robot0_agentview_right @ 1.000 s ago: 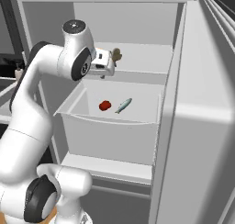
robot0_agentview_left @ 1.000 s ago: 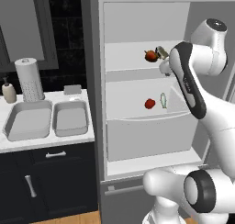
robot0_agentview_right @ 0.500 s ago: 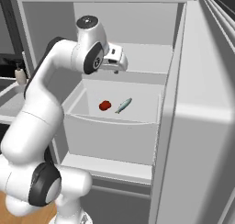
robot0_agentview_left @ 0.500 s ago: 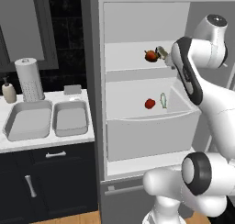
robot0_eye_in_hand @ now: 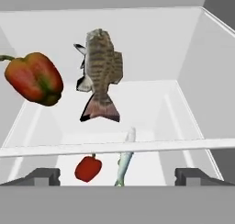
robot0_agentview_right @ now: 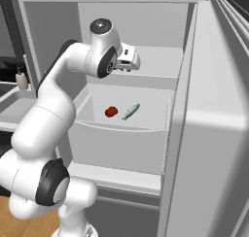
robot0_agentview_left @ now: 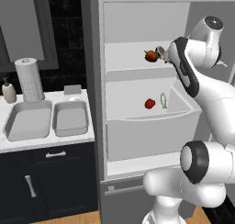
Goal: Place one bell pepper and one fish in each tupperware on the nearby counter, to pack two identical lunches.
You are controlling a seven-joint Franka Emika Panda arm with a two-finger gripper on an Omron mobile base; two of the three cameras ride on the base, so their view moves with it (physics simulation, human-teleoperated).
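Observation:
On the fridge's upper shelf lie a red bell pepper point(robot0_agentview_left: 151, 56) point(robot0_eye_in_hand: 34, 78) and a brownish fish point(robot0_agentview_left: 160, 52) point(robot0_eye_in_hand: 100, 71). My gripper point(robot0_agentview_left: 167, 54) point(robot0_agentview_right: 132, 61) point(robot0_eye_in_hand: 117, 176) hovers just in front of them, open, its fingertips point(robot0_eye_in_hand: 43, 175) far apart with nothing between. In the drawer below rest a second pepper point(robot0_agentview_left: 149, 103) point(robot0_agentview_right: 111, 111) point(robot0_eye_in_hand: 88, 168) and a slender silver fish point(robot0_agentview_left: 163, 99) point(robot0_agentview_right: 130, 111) point(robot0_eye_in_hand: 125, 156). Two light-grey tupperwares point(robot0_agentview_left: 28, 120) point(robot0_agentview_left: 70, 116) stand side by side on the white counter point(robot0_agentview_left: 46, 142) to the fridge's left.
The open fridge door point(robot0_agentview_right: 204, 114) stands on the right. A glass shelf edge point(robot0_eye_in_hand: 117, 147) crosses between gripper and drawer. A paper towel roll point(robot0_agentview_left: 29, 78), a soap bottle point(robot0_agentview_left: 8, 91) and a small box point(robot0_agentview_left: 72, 90) sit behind the tupperwares.
The arm has folded upward and the hand has pushed a little deeper toward the upper shelf. Peppers and fish have not moved.

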